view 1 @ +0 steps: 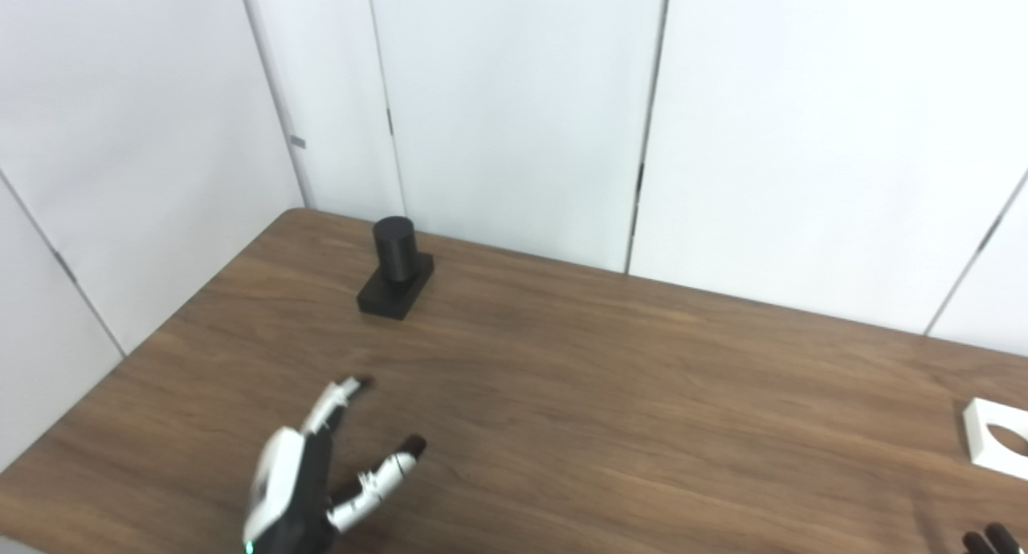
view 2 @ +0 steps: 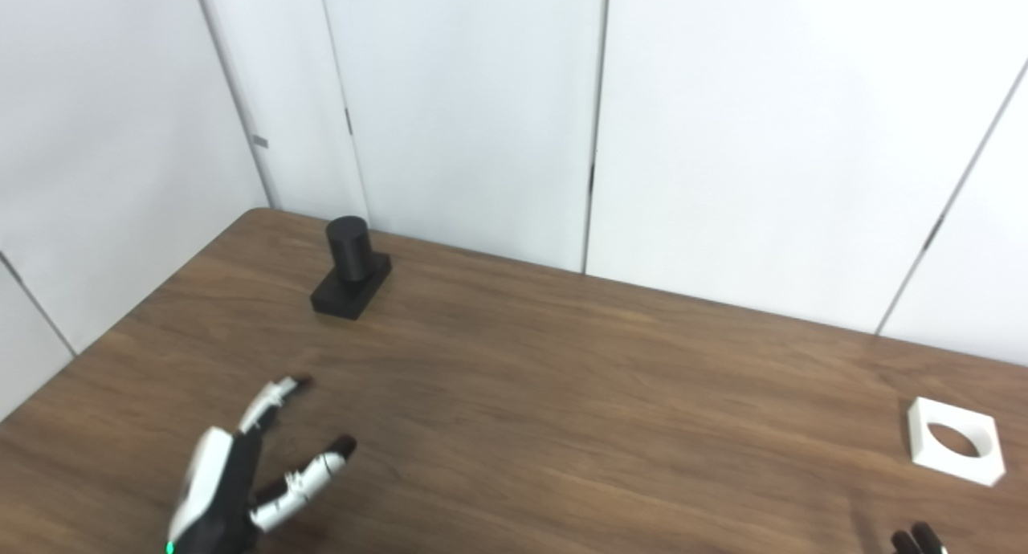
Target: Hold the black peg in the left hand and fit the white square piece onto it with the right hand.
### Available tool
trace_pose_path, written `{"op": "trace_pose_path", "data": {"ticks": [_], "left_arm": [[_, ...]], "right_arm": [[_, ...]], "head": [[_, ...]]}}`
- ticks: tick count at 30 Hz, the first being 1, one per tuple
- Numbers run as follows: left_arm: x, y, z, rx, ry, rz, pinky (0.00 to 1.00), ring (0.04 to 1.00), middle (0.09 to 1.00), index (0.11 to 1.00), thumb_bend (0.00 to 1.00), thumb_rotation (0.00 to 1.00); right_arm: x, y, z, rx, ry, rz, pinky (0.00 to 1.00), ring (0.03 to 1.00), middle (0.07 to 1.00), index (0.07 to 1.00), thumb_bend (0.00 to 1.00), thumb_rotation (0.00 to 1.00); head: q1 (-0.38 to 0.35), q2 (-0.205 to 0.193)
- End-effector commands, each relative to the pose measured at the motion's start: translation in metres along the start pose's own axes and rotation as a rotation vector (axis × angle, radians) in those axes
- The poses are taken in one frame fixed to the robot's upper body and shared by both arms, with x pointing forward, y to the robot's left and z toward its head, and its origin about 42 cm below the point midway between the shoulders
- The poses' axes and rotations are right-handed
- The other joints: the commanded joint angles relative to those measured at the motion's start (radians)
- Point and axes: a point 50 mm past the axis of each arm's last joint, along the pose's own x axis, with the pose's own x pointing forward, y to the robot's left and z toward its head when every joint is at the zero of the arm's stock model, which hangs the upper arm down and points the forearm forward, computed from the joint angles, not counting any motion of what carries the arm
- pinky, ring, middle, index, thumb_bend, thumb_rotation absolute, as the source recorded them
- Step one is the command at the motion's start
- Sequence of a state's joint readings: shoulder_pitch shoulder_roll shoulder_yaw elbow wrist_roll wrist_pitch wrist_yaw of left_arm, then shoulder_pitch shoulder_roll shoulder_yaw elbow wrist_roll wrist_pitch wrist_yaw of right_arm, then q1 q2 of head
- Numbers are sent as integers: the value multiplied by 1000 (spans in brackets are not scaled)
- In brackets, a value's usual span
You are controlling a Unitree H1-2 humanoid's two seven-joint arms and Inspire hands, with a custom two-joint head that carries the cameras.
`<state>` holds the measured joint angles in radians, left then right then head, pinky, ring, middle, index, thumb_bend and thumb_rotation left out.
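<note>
The black peg (view 1: 394,266) stands upright on its rectangular black base near the far left corner of the wooden table (view 1: 562,393), close to the white wall panels (view 1: 514,96) behind it. Nothing touches it.

The left hand (view 1: 309,478) hovers over the near left part of the table, well apart from the peg. Its fingers (view 1: 341,395) are spread and point toward the peg, with the thumb held out to the side; it grasps nothing.

The white square piece (view 2: 956,441) lies flat on the table near the right edge, its round hole facing up. In the left eye view it is cut off by the picture's right border; the right eye view shows it whole.

Of the right hand (view 2: 915,540) only dark fingertips show at the bottom right corner, near the white piece but not touching it. Whether this hand is released or clenched I cannot tell, since most of it lies outside both views.
</note>
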<state>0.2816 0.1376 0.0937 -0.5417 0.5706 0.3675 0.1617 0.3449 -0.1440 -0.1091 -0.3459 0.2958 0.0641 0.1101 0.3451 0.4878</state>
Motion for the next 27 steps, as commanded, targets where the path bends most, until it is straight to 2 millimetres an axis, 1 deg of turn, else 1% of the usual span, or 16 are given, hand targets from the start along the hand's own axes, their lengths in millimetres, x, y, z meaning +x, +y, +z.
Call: {"op": "trace_pose_path", "data": {"ticks": [1, 2, 3, 6, 8, 13, 17, 21, 24, 27], "left_arm": [[20, 7, 25, 12, -84, 65, 889, 967, 973, 924, 912, 564], [26, 8, 26, 25, -87, 71, 870, 960, 967, 919, 922, 558], [35, 9, 28, 48, -95, 81, 861, 957, 963, 917, 926, 555], [57, 13, 32, 108, -110, 114, 870, 970, 961, 922, 952, 573], [77, 17, 36, 182, -122, 151, 870, 975, 952, 912, 966, 592], [112, 22, 33, 303, -90, 194, 885, 985, 955, 905, 980, 615], [135, 18, 30, 360, -69, 197, 911, 990, 953, 890, 974, 599], [157, 8, 27, 399, -45, 195, 900, 976, 937, 870, 965, 568], [171, 3, 25, 424, -27, 195, 894, 966, 934, 871, 948, 573], [182, 1, 22, 433, -9, 194, 921, 969, 938, 869, 922, 553]], "right_arm": [[3, 2, 0, 7, -7, 5, 982, 997, 963, 953, 759, 1000], [3, 2, 0, 8, -7, 7, 978, 998, 964, 950, 762, 1000], [3, 2, 0, 9, -8, 9, 977, 999, 964, 948, 764, 1000], [4, 3, -1, 11, -12, 11, 972, 1000, 966, 940, 774, 1000], [3, 3, -1, 6, -9, 11, 965, 1000, 963, 937, 773, 1000], [2, 4, -1, -6, -8, 13, 949, 993, 960, 939, 781, 1000], [1, 5, 0, -15, -5, 9, 931, 986, 951, 933, 800, 1000], [1, 5, 0, -18, -1, 5, 909, 970, 937, 925, 817, 1000], [0, 6, 1, -17, -1, 4, 889, 964, 935, 922, 824, 1000], [0, 6, 1, -20, 0, 4, 884, 962, 935, 925, 829, 1000]], "head": [[1, 0], [1, 0], [0, -2], [-2, -1], [-3, 1], [-11, 7], [-15, 9], [-15, 11], [-14, 12], [-15, 13]]}}
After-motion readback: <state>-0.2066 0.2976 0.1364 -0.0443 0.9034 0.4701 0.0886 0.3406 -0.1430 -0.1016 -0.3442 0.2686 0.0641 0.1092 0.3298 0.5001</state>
